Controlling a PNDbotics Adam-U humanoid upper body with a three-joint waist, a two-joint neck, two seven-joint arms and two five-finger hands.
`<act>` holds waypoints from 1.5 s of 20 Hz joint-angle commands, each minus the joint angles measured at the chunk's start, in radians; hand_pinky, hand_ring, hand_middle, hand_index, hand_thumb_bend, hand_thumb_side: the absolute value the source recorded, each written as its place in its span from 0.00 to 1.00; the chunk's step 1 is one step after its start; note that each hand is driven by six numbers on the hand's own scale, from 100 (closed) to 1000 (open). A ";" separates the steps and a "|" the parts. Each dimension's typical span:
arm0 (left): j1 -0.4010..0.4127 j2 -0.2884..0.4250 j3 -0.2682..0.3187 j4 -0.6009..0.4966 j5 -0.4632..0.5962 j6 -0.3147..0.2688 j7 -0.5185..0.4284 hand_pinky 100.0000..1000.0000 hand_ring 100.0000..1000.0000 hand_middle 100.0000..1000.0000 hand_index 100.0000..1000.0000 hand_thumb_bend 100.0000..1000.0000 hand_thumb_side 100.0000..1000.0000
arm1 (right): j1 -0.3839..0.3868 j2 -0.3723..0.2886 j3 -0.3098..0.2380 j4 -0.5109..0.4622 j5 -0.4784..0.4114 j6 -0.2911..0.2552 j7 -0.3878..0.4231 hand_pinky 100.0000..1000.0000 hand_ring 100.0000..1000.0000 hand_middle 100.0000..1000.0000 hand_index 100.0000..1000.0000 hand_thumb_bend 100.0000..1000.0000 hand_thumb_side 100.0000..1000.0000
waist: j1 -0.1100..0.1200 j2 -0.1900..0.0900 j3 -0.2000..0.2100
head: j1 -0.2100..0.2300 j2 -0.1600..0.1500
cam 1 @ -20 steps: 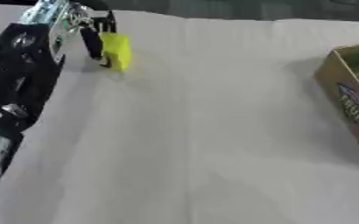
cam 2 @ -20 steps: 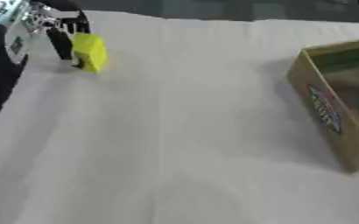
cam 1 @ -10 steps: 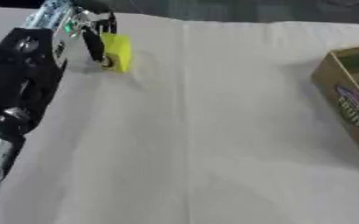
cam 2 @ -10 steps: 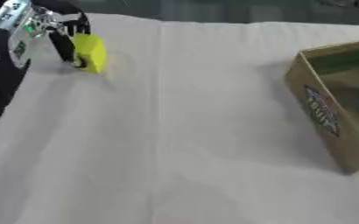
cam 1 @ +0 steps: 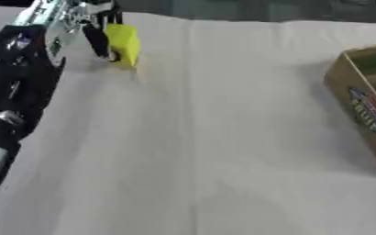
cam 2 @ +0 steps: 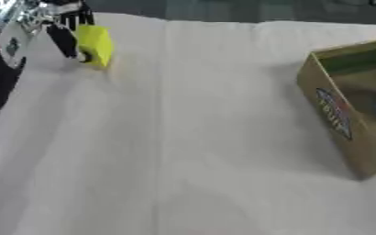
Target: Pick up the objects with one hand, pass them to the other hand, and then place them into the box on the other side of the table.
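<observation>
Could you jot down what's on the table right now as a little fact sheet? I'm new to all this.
Surface: white cloth-covered table
Object: small yellow block, far left of the table
Robot's left hand: black fingers curled round the yellow block
Robot's right hand: not visible
Container: brown cardboard box, open top, at the right edge
Box contents: something blue inside, too unclear to identify
Block and box: far apart, on opposite sides

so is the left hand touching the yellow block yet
Touching. In the left eye view the left hand has dark fingers lying against the yellow block, with no cloth visible between them. The right eye view shows the same contact.
</observation>
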 commanded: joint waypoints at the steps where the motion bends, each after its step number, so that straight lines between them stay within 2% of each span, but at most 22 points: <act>1: -0.013 0.048 -0.020 -0.064 0.078 -0.020 0.000 0.65 0.55 0.43 0.52 0.21 0.00 | 0.006 -0.055 -0.016 -0.002 -0.018 -0.007 -0.001 1.00 0.83 0.85 0.89 0.00 0.43 | -0.001 -0.062 0.004 | -0.015 0.012; 6: 0.030 0.077 -0.035 -0.156 0.250 -0.013 0.016 0.64 0.55 0.43 0.52 0.10 0.00 | 0.027 -0.070 -0.016 -0.001 -0.031 -0.010 -0.002 1.00 0.83 0.85 0.90 0.00 0.42 | -0.004 -0.094 0.019 | -0.035 0.041; 12: 0.121 0.130 -0.095 -0.327 0.498 0.021 0.038 0.63 0.55 0.43 0.52 0.00 0.00 | 0.042 -0.087 -0.019 -0.005 -0.046 -0.017 -0.007 1.00 0.83 0.85 0.90 0.00 0.41 | -0.003 -0.117 0.032 | -0.049 0.057; 16: 0.167 0.159 -0.132 -0.412 0.590 0.073 0.032 0.63 0.55 0.43 0.52 0.00 0.00 | 0.049 -0.092 -0.021 -0.008 -0.052 -0.017 -0.012 1.00 0.83 0.85 0.90 0.00 0.41 | -0.003 -0.125 0.037 | -0.056 0.044; 24: 0.231 0.204 -0.165 -0.526 0.667 0.129 0.007 0.63 0.55 0.43 0.51 0.00 0.00 | 0.059 -0.095 -0.028 -0.018 -0.063 -0.015 -0.019 1.00 0.83 0.85 0.90 0.00 0.41 | 0.002 -0.135 0.046 | -0.053 -0.004; 30: 0.314 0.238 -0.170 -0.639 0.775 0.192 0.046 0.61 0.54 0.42 0.50 0.00 0.00 | 0.067 -0.096 -0.032 -0.022 -0.066 -0.016 -0.024 1.00 0.83 0.85 0.90 0.00 0.41 | 0.004 -0.139 0.052 | -0.049 -0.009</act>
